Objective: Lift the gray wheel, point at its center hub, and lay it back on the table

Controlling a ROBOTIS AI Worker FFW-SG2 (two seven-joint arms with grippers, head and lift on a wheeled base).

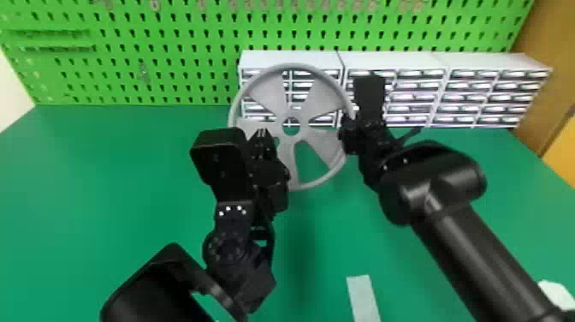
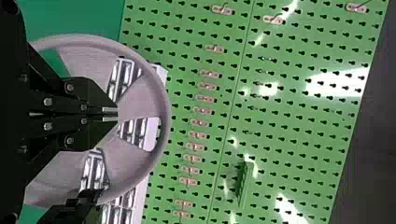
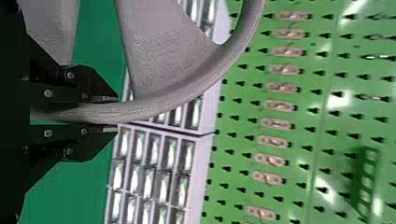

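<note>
Overall, your work surface is a green tabletop point(image 1: 64, 192), its far edge running along the foot of a green pegboard point(image 1: 171, 51) between 10 and 12 o'clock on the head view's dial. White small-parts drawer cabinets point(image 1: 483, 62) stand in a row at the back, 12 to 2 o'clock. Metal clips point(image 2: 205, 98) hang on the pegboard in a line. Noted at 2 to 3 o'clock: a wood-toned panel point(image 1: 549, 64) beyond the tabletop's right edge. A pale flat strip point(image 1: 363, 299) lies at 5 o'clock, well apart from the wheel; a white object point(image 1: 556, 293), partly hidden by your right arm, lies at 4 o'clock.

Edges and room: you have the gray wheel point(image 1: 323, 100) upright near the dial's center, toward 12, raised off the tabletop with its face to the head camera. Its lower rim is apart from the green surface. The upper rim overlaps the drawer fronts in your line of sight; depth of that gap, cannot tell.

Grippers: your right gripper point(image 1: 348, 128) is clamped on the rim at the wheel's 3 o'clock, one finger on either side. Your left gripper point(image 1: 262, 132) has its fingertips drawn together, in front of the wheel at about 9 o'clock from the center hub point(image 1: 291, 126), near it. Contact with the face, cannot tell.
</note>
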